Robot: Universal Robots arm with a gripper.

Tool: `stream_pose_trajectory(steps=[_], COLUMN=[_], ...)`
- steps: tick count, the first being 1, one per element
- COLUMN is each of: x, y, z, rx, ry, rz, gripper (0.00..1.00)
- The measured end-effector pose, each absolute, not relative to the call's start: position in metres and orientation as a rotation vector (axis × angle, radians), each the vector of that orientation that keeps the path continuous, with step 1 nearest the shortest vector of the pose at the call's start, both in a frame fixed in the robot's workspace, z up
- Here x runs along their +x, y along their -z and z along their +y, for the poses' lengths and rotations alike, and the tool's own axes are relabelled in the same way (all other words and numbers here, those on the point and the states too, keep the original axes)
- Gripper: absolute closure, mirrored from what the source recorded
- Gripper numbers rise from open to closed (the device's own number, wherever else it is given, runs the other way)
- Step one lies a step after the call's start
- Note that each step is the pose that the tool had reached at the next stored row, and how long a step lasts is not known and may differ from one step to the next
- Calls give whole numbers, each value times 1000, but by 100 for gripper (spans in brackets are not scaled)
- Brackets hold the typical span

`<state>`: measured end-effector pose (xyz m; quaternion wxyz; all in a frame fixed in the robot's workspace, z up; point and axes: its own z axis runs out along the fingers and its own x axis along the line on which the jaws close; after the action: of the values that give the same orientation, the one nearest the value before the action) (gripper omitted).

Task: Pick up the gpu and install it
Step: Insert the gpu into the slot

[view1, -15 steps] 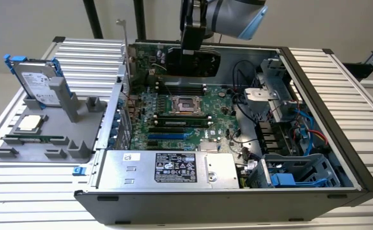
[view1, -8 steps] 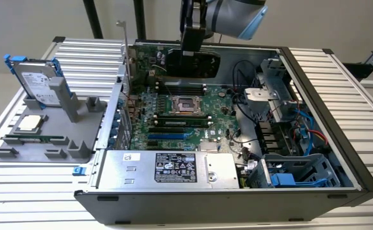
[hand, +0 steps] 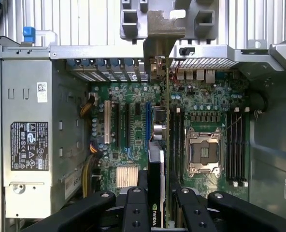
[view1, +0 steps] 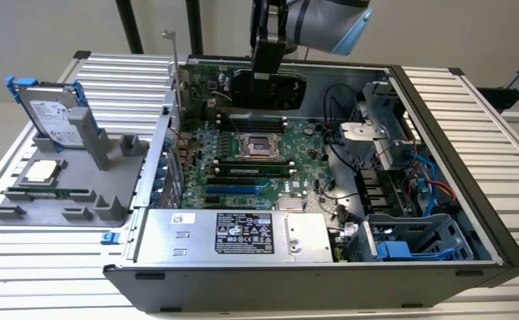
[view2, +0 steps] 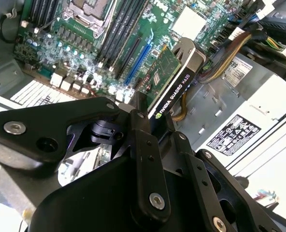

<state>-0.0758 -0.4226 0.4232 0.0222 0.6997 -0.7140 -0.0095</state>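
An open computer case [view1: 472,220] lies on its side on a slatted table [view1: 508,120], its green motherboard [view1: 241,160] facing up. A silver power supply [view1: 232,233] fills the near end of the case in the exterior view. The arm's gripper [view1: 266,67] hangs over the far part of the board, its jaws pinching the gpu [view1: 272,90] by its top edge. The card is held upright on edge above the board's slots, its bracket [hand: 158,38] toward the case's rear wall. A grey stand [view1: 64,193] at the exterior view's left holds a hard drive [view1: 50,117].
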Motion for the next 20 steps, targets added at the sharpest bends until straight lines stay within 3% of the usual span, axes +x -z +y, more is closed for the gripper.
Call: stream_pose_trajectory(steps=[20], x=[-76], y=[-418], z=[-423], rx=[2167], ry=[27], rz=[-2211], gripper=[100])
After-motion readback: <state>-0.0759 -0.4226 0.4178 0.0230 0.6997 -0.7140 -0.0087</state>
